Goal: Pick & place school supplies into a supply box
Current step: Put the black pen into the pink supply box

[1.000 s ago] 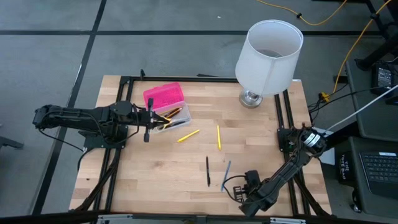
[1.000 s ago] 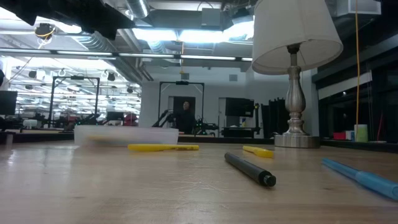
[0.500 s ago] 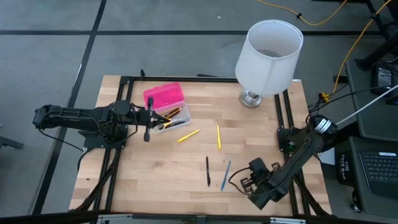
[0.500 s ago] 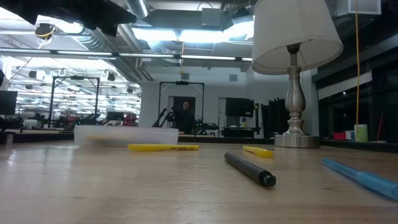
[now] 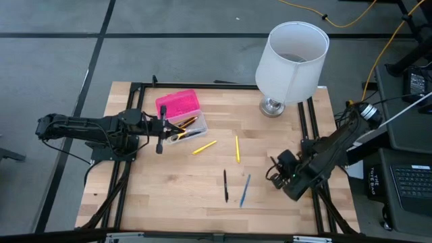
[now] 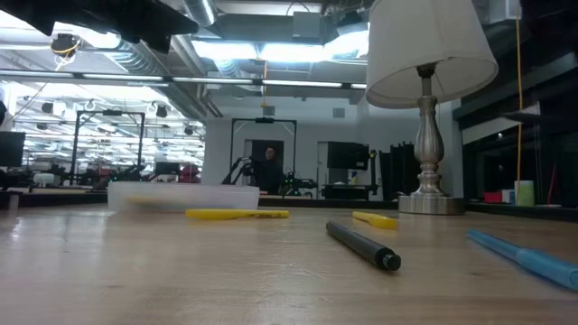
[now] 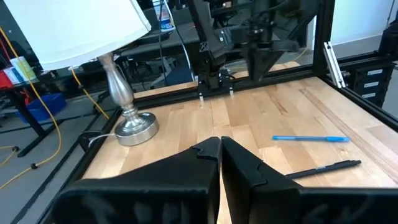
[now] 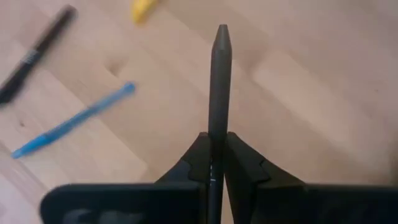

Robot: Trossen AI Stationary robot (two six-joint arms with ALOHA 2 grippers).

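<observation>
Right wrist view: my right gripper [image 8: 213,163] pinches a dark pen [image 8: 218,81] near its tail; light, stiff, slippery. Left gripper [image 7: 220,149] closed, empty.

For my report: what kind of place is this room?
Probably a robotics lab or workshop: a wooden table on a black frame, more metal rigs behind, bare ceiling ducts, and loose yellow cables.

High view looked straight down on the whole light wooden counter [image 5: 169,196]. Low view sat at counter height, facing the room. The left wrist view looked forward over the wood, the right one down at it from close above. All four shared the thin blue pen [image 5: 245,190] [image 6: 528,259] [image 7: 310,139] [image 8: 71,121].
</observation>
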